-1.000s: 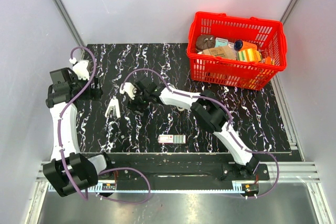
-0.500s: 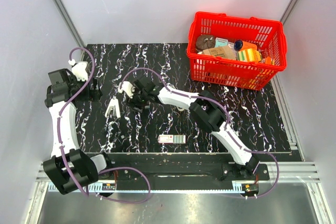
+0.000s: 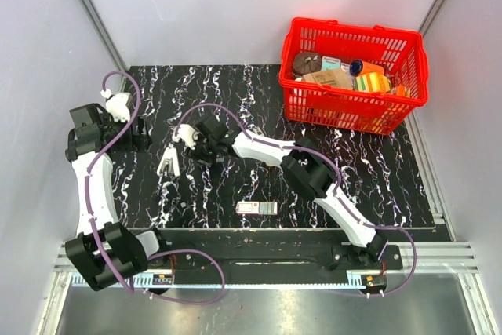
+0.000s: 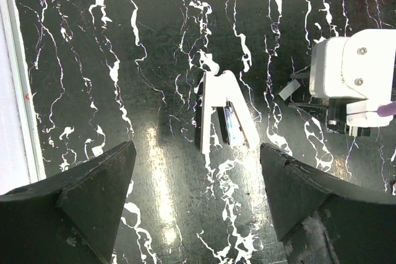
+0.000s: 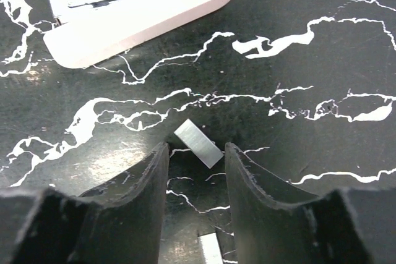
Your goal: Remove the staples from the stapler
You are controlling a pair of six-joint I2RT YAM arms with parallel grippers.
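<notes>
Overhead: stapler point(image 3: 168, 161) lies left of centre on the black counter point(image 3: 392, 178), between the two arms. Left tool point(image 3: 135, 132) hangs at far left; right tool point(image 3: 198, 147) sits low, just right of the stapler. Left wrist view: stapler mid-frame, splayed into a V with the magazine exposed, presumably so strips can come out. Left tool's jaws stand wide and hold nothing, likely on standby. Right wrist view: stapler at upper left. A loose strip of staples point(image 5: 198, 143) lies flat between the right tool's jaws, which are narrowed but apart, not visibly pinching it. Second strip point(image 5: 210, 250) at bottom edge.
</notes>
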